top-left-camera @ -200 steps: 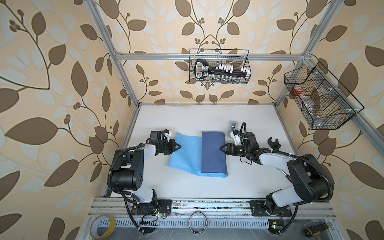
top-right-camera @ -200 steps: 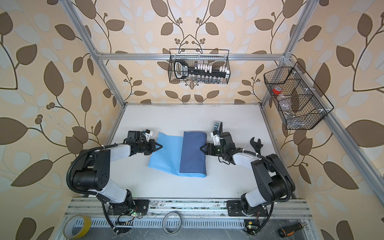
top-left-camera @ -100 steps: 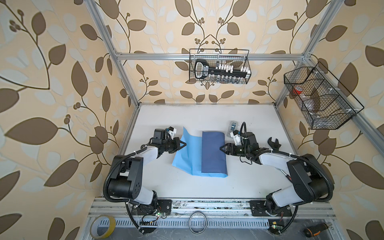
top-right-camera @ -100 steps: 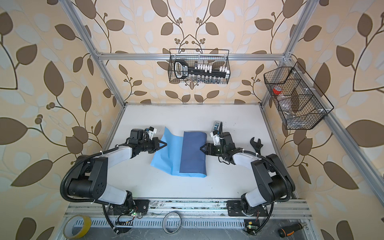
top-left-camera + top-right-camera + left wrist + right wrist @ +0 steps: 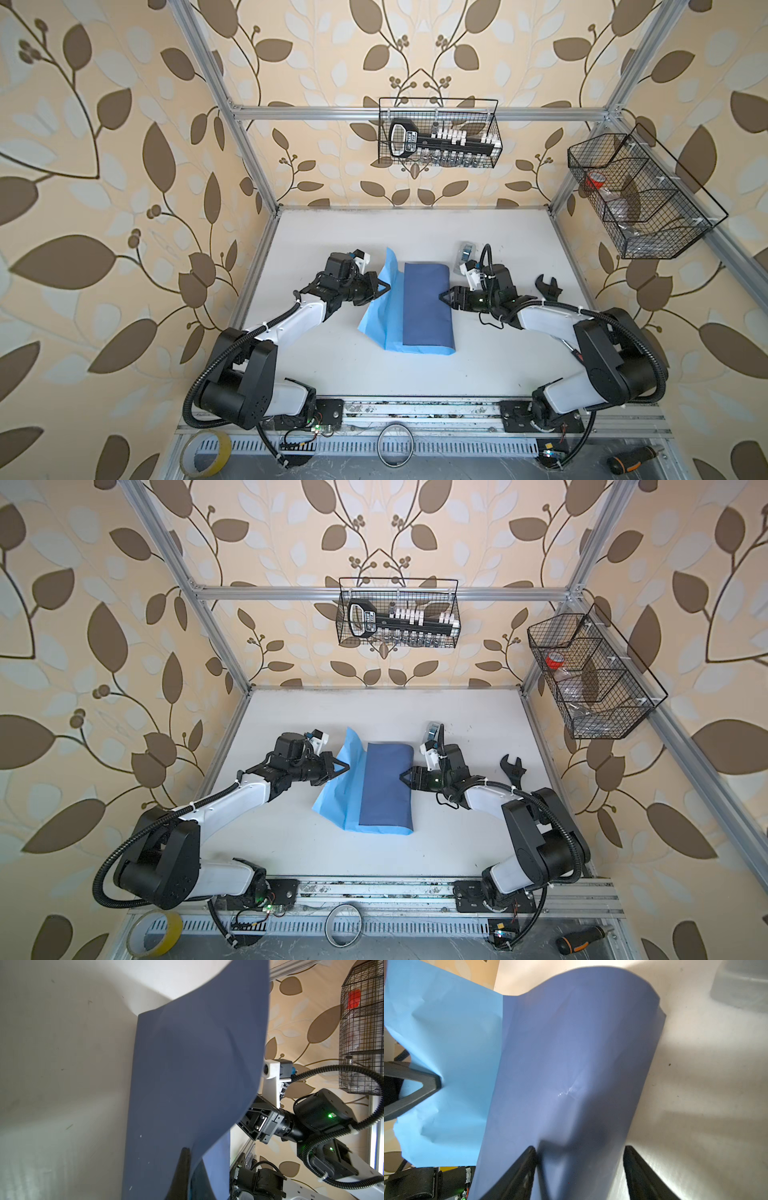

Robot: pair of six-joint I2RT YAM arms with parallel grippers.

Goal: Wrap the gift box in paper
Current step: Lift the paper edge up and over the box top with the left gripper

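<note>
The left gripper (image 5: 385, 286) has been travelling inward from the left, and the light-blue flap it is clenching is now rising off the surface instead of lying flat. The paper (image 5: 428, 309) is lying in the middle of the table (image 5: 374, 232), its slate-blue side folded over on top. The right gripper (image 5: 442, 296) is staying at the fold's right edge, jaws spread apart, gripping nothing

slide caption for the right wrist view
Right gripper, fingers open, at the edge of the folded paper; left gripper pinches its light-blue flap.
</note>
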